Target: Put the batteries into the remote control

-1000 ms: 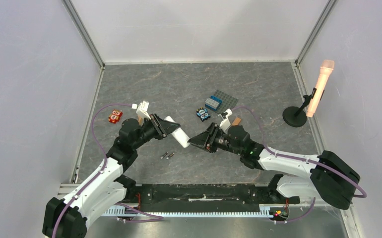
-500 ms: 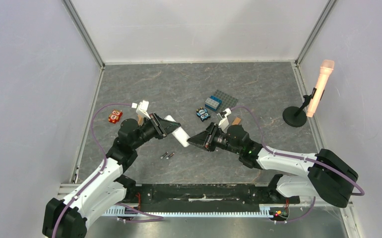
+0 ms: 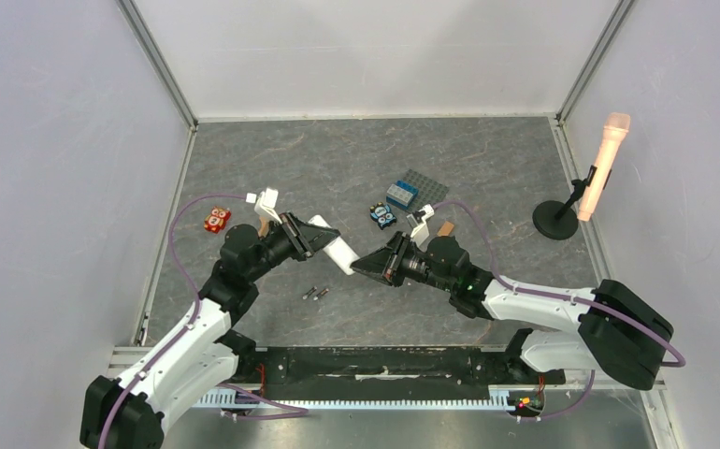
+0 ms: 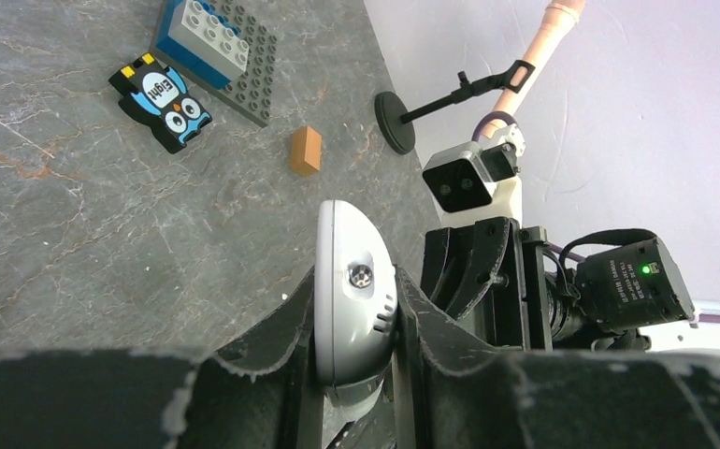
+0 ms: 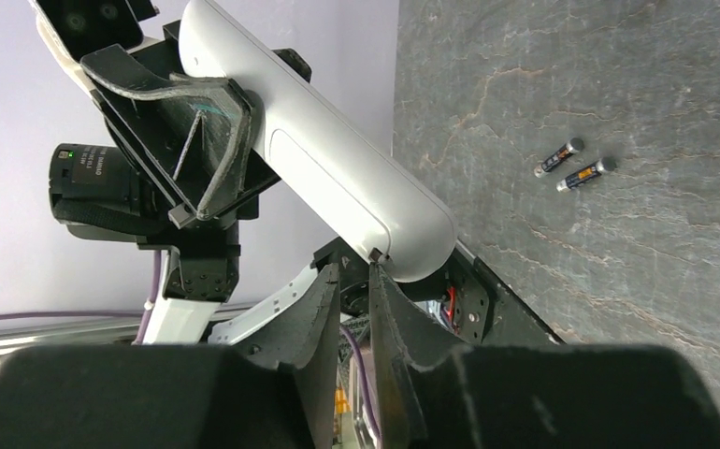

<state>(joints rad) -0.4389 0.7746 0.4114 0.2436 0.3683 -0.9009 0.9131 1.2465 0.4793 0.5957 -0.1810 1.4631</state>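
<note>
Your table (image 3: 487, 159) is a grey, veined, stone-look slab boxed in by plain pale walls (image 3: 384, 56). Nearest the front edge, the two slim dark batteries (image 3: 316, 294) with silvery ends lie side by side on the slab, touching neither gripper. Just beyond them your left gripper (image 3: 319, 239) is clenched on the remote control (image 3: 336, 252). The remote is a smooth, glossy white plastic bar with rounded ends, held tilted off the surface. Its plain back shows a rectangular cover seam. Your right gripper (image 3: 354, 267) meets its free end. Its black fingers are pinched almost together on nothing, and one tip touches the remote's edge by the seam. Farther back sit a small orange-brown block (image 3: 446, 228), a black-and-blue owl tile (image 3: 382, 216) and a blue brick (image 3: 400, 194) on a studded grey baseplate (image 3: 428, 188). A red piece (image 3: 216, 220) lies at the left, and a peach foam microphone (image 3: 607, 154) leans on a round black stand (image 3: 554, 220).
</note>
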